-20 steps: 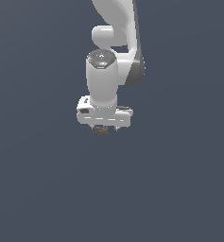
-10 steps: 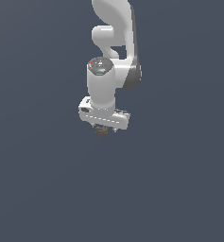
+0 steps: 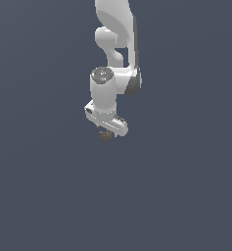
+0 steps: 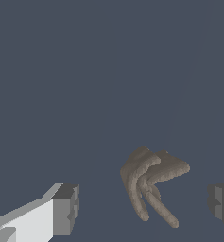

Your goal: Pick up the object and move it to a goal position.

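Observation:
The object is a small brown lumpy thing with several curved prongs. In the wrist view it lies between my two dark fingertips, touching neither. My gripper is open, with wide gaps on both sides of the object. In the exterior view the white gripper points down from the arm, and the object shows as a tiny brown speck right under it. I cannot tell whether the object rests on the ground or hangs free.
A plain dark blue-grey surface fills both views. The white arm rises to the top edge of the exterior view. Nothing else shows.
The hand has tilted a little more, its right end lower in the exterior view, and the upper arm has shifted. The gripper stays over the same spot above the object.

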Controlling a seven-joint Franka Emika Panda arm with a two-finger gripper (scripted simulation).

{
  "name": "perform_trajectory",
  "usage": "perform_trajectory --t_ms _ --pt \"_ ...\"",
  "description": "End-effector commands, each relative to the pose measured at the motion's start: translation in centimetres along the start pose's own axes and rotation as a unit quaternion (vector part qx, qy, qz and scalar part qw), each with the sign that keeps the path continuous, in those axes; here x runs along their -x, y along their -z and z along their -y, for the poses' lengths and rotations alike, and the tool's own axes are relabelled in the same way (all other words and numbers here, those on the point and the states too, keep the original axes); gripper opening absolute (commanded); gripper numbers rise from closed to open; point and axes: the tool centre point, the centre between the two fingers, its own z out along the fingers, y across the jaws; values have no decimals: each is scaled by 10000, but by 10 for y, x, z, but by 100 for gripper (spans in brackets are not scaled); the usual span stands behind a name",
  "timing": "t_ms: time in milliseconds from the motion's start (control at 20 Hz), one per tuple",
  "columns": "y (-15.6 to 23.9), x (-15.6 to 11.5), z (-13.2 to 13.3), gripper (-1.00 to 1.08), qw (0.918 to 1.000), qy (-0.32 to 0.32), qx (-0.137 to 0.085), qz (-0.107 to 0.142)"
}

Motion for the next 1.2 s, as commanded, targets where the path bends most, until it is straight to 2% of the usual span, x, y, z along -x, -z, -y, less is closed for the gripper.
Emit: perform_trajectory --t_ms 0,450,850,1150 --pt "-8 7 -6 100 9995 -312 1 5" --pt "-22 21 -20 100 9956 -939 14 16" --pt "-26 22 -22 100 9952 -981 17 18" --pt "-50 23 -22 100 9950 -995 18 17"
